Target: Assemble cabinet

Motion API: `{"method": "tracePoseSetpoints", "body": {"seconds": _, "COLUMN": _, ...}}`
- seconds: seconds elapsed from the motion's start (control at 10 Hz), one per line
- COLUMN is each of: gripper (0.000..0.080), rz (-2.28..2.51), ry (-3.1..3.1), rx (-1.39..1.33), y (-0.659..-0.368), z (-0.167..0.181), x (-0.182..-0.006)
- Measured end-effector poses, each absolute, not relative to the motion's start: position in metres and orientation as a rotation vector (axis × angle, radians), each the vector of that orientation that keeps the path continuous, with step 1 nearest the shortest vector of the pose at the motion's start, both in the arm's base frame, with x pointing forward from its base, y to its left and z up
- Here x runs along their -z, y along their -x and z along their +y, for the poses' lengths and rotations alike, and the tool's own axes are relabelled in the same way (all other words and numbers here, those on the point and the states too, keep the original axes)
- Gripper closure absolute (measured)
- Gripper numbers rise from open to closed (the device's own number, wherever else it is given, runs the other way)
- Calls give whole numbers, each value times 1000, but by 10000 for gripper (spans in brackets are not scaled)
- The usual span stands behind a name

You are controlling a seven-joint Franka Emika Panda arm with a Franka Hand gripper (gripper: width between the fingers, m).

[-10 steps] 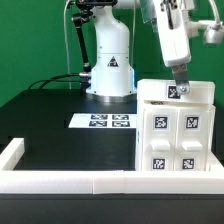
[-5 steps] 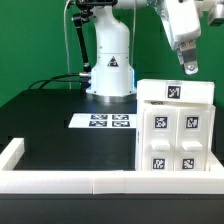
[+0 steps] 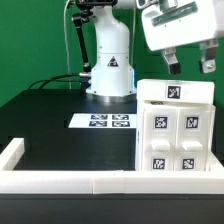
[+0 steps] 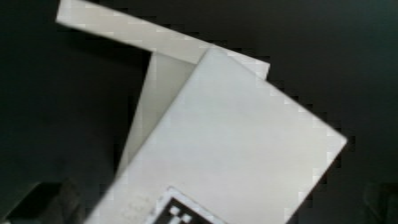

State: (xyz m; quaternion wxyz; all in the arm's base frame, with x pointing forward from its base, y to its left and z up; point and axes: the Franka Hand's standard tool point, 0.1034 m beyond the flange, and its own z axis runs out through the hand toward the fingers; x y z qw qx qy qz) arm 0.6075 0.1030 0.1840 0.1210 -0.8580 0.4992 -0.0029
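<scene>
The cabinet (image 3: 175,130) is a large white box with several black-and-white tags, standing on the black table at the exterior view's right. My gripper (image 3: 190,64) hangs in the air just above its top edge and touches nothing. Its two fingers (image 3: 172,62) stand wide apart with nothing between them. The wrist view looks down on the cabinet's flat white panels (image 4: 222,130), with one tag (image 4: 187,210) showing at the picture's edge.
The marker board (image 3: 105,122) lies flat on the table in front of the robot base (image 3: 108,65). A low white rail (image 3: 60,180) runs along the table's front edge, with a side piece running back at the exterior view's left.
My gripper has lifted off the cabinet's top, risen and turned, so both fingers now show spread apart. The cabinet has not moved.
</scene>
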Motion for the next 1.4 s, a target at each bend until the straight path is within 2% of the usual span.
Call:
{"method": "tracePoseSetpoints", "body": {"seconds": 0.2, "gripper": 2, "rz": 1058, "ry": 2751, "rx": -34, "y": -608, "z": 108, "x": -183}}
{"method": "tracePoseSetpoints", "body": {"seconds": 0.6, "gripper": 2, "rz": 723, "ry": 2853, "rx": 26, "y": -610, "z": 106, "x": -182}}
{"method": "tracePoseSetpoints", "body": {"seconds": 1.1, "gripper": 2, "rz": -514, "ry": 3053, "rx": 120, "y": -612, "z": 98, "x": -181}}
{"method": "tracePoseSetpoints", "body": {"seconds": 1.4, "gripper": 2, "rz": -806, "ry": 3011, "rx": 99, "y": -613, "z": 96, "x": -180}}
